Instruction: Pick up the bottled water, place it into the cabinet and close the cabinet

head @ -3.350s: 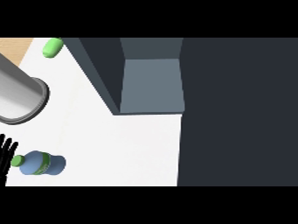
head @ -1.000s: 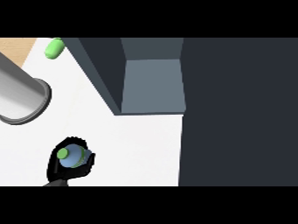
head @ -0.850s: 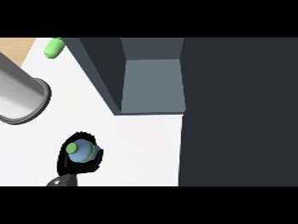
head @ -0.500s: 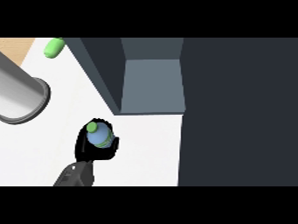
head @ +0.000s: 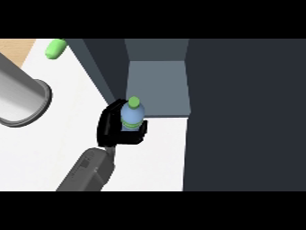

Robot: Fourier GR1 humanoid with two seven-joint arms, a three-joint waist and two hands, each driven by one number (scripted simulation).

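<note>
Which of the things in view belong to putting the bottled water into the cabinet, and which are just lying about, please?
For the job:
- clear blue water bottle with a green cap, held in the black left hand
- dark grey cabinet, its paler inside showing

Lying about:
- large grey cylinder, at the left
- small green rounded object, at the far edge
</note>
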